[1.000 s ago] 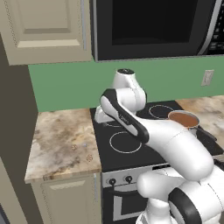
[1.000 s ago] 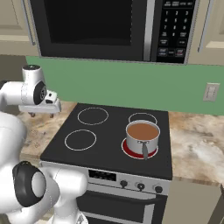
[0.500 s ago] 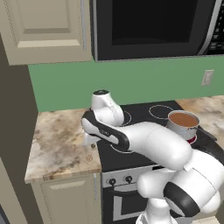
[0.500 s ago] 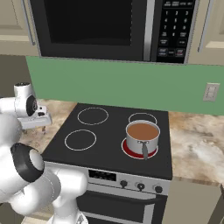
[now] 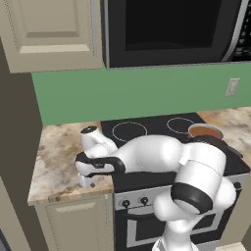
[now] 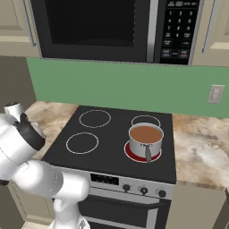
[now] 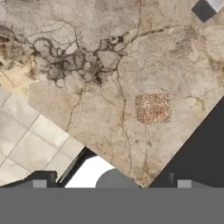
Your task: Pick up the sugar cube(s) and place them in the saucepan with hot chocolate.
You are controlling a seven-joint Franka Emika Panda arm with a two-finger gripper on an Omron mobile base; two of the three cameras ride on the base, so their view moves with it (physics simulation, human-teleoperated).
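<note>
In the hand view one sugar cube point(image 7: 153, 108), a small speckled tan square, lies on the marbled counter point(image 7: 87, 65), up and to the right of the middle between my fingertips. My gripper point(image 7: 112, 179) is open, its dark fingertips point(image 7: 40, 179) set wide apart with nothing between them. From the left base view the gripper point(image 5: 85, 180) points down over the counter's front edge, left of the stove. The saucepan with hot chocolate point(image 6: 145, 136) stands on the front right ring, which glows red; its dark handle points forward. My arm partly covers the saucepan point(image 5: 205, 131) in the left base view.
The black stove top point(image 6: 103, 147) lies right of the counter; its dark edge point(image 7: 201, 144) shows beside the cube. Floor tiles point(image 7: 26, 140) appear past the counter's front edge. A microwave point(image 6: 103, 27) hangs above the stove, and more marbled counter point(image 6: 201, 143) runs to its right.
My arm has swung left from over the stove and dropped low over the counter's front edge. The gripper stays open. The saucepan has not moved.
</note>
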